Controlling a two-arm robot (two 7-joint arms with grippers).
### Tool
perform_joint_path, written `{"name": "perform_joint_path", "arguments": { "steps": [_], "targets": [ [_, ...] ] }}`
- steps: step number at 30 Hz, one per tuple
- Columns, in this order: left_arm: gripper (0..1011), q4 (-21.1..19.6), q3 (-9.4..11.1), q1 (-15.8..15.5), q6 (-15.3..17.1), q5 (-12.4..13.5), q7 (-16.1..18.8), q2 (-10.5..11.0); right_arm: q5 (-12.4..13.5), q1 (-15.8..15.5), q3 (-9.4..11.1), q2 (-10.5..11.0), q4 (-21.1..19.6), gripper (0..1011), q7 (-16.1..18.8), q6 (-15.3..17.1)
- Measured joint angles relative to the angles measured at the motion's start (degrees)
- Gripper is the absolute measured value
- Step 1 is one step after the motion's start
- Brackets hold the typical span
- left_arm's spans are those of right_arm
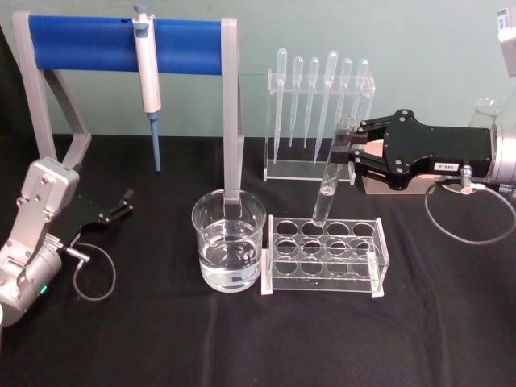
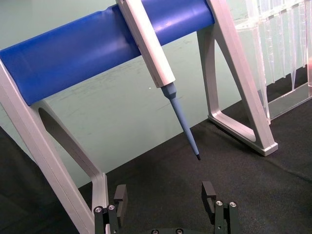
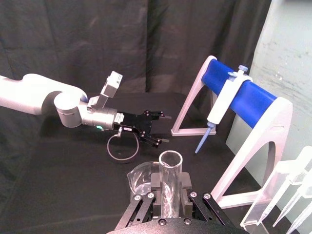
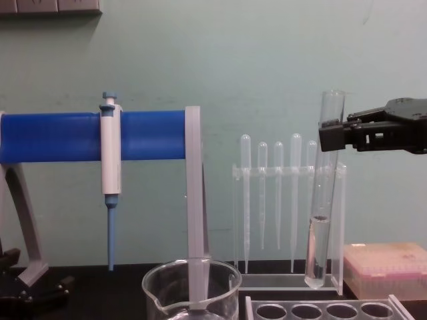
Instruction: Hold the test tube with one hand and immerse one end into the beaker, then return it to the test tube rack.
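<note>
Right of centre, the fingers of my right gripper (image 1: 345,151) clamp the partly filled test tube (image 1: 328,192) just above the rack (image 1: 322,279), the beaker (image 1: 203,240) at lower centre holds clear liquid, and my left gripper (image 1: 119,206) rests with fingers apart.

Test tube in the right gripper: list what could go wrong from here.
1. The right gripper pinches the test tube near its rim, so the long lower part may swing or slip.
2. Its bottom hangs just above the rack; a sideways move toward the beaker without lifting could knock the rack or the beaker's rim.
The left gripper is parked at the left, open.
</note>
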Motion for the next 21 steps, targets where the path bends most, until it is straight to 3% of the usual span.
{"name": "perform_joint_path", "arguments": {
  "steps": [8, 21],
  "targets": [
    [1000, 0.0, 0.0, 0.0, 0.0, 0.0, 0.0, 0.0, -0.2, 1.6, -1.0, -1.3, 1.2, 233, 0.9, -0.6],
    [1000, 0.0, 0.0, 0.0, 0.0, 0.0, 0.0, 0.0, -1.2, 7.7, -4.7, -6.7, 1.6, 233, 1.3, 0.6]
  ]
}}
